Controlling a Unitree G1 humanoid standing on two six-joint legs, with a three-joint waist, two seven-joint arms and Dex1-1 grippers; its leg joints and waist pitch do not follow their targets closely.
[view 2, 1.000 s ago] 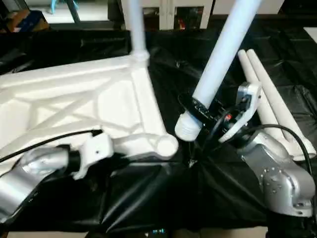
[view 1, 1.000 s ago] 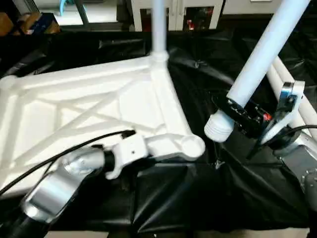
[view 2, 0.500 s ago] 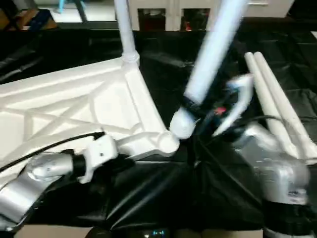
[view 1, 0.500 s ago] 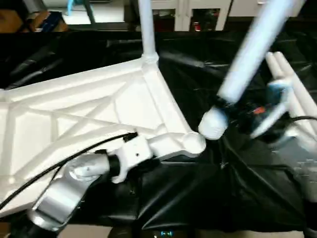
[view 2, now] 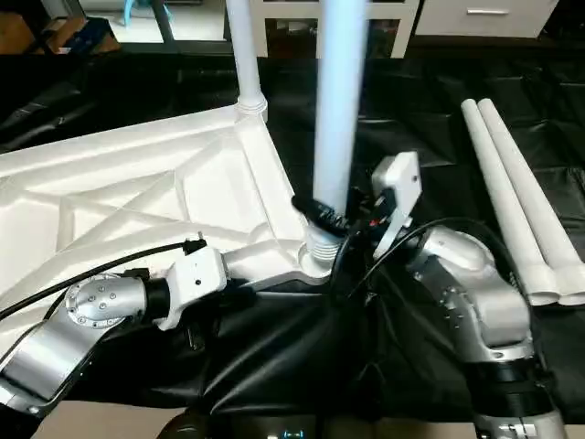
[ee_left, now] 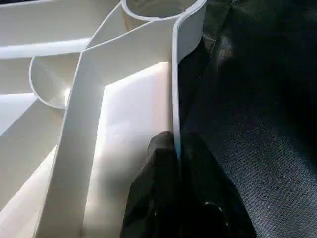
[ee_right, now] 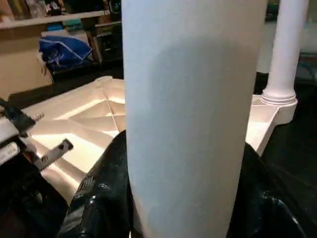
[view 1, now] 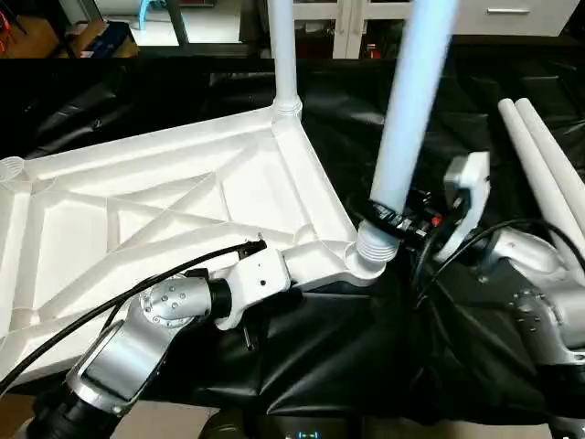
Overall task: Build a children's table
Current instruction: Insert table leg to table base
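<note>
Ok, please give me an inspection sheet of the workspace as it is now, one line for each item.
Surface: black sheet, creased.
Job's things: table top lies underside up; one leg stands in the far corner socket; a second leg is upright with its threaded end at the near corner socket; two spare legs lie side by side.
Clutter: nothing seen.
End effectors: left end effector shut on the top's rim; right end effector shut on the second leg.
Cables: black cable along the left forearm.
Surroundings: white cabinets.

Setting: lab or workshop. Evidence: black sheeting (view 1: pixel 439 347) over work surface; white cabinets (view 1: pixel 512 14) and cluttered shelving (ee_right: pixel 54 29) behind.
</note>
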